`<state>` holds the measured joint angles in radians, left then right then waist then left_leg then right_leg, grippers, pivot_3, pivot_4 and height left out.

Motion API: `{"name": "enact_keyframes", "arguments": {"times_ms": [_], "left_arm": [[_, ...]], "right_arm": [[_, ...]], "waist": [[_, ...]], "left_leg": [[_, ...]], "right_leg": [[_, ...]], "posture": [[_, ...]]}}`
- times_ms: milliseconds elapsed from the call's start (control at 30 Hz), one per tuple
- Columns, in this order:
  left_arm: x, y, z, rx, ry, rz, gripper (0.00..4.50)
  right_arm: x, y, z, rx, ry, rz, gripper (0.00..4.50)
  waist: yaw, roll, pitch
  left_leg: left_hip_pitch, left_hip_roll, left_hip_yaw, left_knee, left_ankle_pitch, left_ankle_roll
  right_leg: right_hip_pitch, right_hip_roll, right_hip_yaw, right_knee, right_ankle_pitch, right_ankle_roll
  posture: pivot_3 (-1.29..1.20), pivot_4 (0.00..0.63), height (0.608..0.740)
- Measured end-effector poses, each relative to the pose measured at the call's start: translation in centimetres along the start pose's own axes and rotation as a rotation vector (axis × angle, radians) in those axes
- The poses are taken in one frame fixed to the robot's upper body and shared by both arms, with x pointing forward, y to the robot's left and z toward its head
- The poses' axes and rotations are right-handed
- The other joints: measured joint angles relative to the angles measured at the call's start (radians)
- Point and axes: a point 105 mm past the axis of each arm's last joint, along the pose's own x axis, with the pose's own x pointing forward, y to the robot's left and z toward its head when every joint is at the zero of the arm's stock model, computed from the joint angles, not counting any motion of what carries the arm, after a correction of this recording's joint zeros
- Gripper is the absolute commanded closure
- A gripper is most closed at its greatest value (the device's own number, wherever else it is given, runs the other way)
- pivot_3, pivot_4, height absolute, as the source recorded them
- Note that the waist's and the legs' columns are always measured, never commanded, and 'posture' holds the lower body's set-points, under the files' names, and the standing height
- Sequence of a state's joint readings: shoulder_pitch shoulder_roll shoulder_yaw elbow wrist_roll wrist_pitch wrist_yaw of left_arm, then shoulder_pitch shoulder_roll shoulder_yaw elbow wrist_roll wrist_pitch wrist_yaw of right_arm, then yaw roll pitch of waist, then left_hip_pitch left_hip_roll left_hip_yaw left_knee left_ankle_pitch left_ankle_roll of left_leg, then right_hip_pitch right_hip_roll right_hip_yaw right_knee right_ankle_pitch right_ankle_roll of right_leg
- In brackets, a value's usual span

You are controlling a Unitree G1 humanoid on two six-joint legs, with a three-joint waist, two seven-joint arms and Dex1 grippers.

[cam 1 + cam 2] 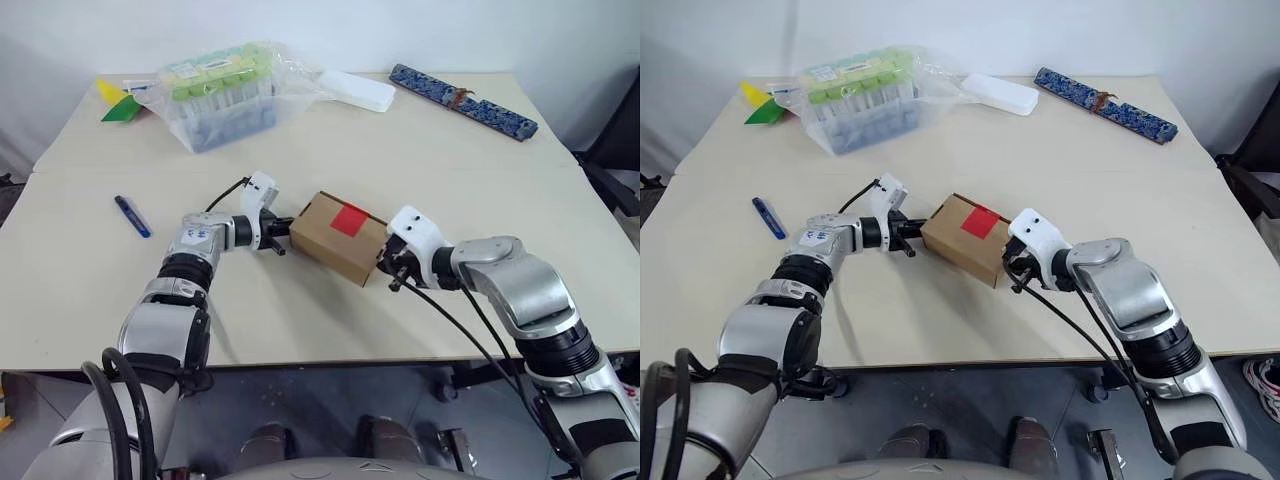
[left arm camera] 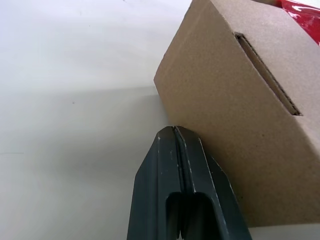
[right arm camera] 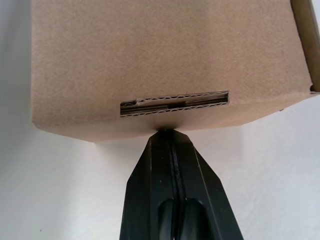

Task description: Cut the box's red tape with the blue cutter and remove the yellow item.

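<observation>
The brown cardboard box (image 1: 335,240) lies mid-table with the red tape (image 1: 348,219) across its top seam. My left gripper (image 1: 279,248) is shut, its tip against the box's left end. Against the box's right end presses the tip of my right gripper (image 1: 388,276), also shut. The wrist views show each pair of black fingers (image 2: 175,165) closed together at a cardboard face (image 3: 165,60). The blue cutter (image 1: 132,216) lies loose on the table to the left, apart from both grippers. The yellow item is at the back left.
At the back left stands a clear bag of green-capped tubes (image 1: 222,92), with yellow and green paper pieces (image 1: 117,100) beside it. A white flat block (image 1: 357,89) and a long blue patterned bar (image 1: 462,100) lie at the back right.
</observation>
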<state>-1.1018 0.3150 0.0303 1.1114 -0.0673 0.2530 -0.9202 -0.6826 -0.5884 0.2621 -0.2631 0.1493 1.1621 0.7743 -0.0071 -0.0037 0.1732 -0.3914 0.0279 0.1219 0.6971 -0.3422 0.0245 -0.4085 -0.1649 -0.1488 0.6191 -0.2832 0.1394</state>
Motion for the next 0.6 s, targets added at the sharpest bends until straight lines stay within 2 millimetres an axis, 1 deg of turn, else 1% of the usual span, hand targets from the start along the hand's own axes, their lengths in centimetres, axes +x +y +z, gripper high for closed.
{"name": "enact_keyframes", "arguments": {"times_ms": [200, 267, 467, 600], "left_arm": [[-0.1, 0.1, -0.3, -0.007, 0.004, 0.003, 4.48], [-0.7, 0.4, 0.0, 0.000, 0.001, 0.010, 4.48], [-2.0, 0.3, 0.6, 0.020, -0.010, -0.011, 4.48], [-3.5, 1.0, 0.5, 0.016, -0.016, 0.023, 4.48]], "right_arm": [[-0.2, 0.0, -0.1, -0.019, 0.009, -0.003, 4.50], [-0.4, 0.2, 0.1, -0.029, 0.007, -0.001, 4.50], [-1.7, 0.5, 0.8, -0.081, -0.008, -0.015, 4.50], [-2.5, -0.1, 0.3, -0.068, 0.016, -0.052, 4.50]], "waist": [[0.001, 0.000, 0.000], [0.000, 0.000, 0.000], [0.001, 0.000, 0.000], [0.002, -0.001, 0.001]], "left_leg": [[0.000, 0.000, 0.000, 0.000, 0.000, 0.000], [-0.002, 0.000, 0.000, 0.000, 0.000, 0.000], [-0.004, 0.000, 0.000, 0.000, 0.000, 0.000], [-0.005, 0.000, -0.001, 0.000, 0.000, 0.000]], "right_leg": [[0.000, 0.000, 0.000, 0.000, 0.000, 0.000], [-0.002, 0.000, 0.000, 0.000, 0.000, 0.000], [-0.003, 0.000, -0.001, 0.000, 0.000, 0.000], [-0.004, 0.000, -0.001, -0.001, 0.000, 0.000]], "posture": [[0.00, 0.150, 0.740], [0.00, 0.150, 0.740], [0.00, 0.150, 0.740], [0.00, 0.150, 0.740]]}}
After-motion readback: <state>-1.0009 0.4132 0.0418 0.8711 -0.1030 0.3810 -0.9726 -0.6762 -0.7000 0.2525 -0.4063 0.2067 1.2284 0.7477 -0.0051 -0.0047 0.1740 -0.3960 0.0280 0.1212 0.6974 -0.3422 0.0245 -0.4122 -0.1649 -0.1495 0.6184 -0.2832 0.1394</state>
